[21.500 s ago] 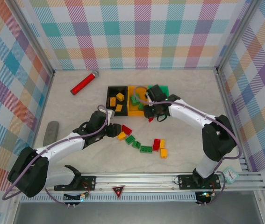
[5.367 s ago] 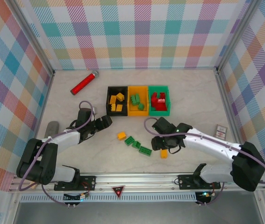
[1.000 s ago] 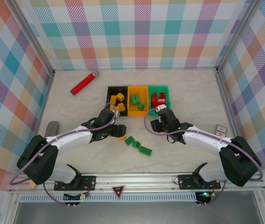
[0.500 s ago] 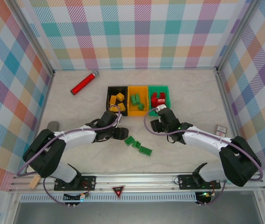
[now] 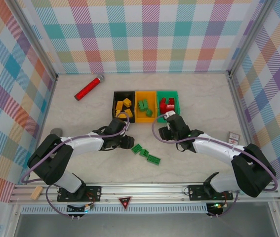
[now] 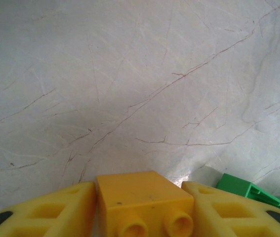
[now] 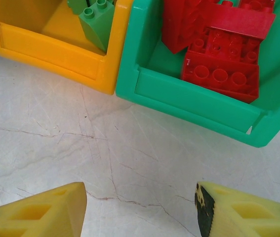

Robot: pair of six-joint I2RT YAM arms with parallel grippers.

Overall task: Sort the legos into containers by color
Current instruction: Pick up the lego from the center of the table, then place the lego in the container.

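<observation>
Pinching a yellow-orange lego [image 6: 144,197], the left gripper [image 5: 126,142] sits near three green legos [image 5: 144,153]; the right gripper [image 7: 140,210] gapes before the green bin [image 7: 194,103].

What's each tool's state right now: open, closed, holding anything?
Left tool: closed on a yellow-orange lego.
Right tool: open, empty, in front of the green bin.
</observation>
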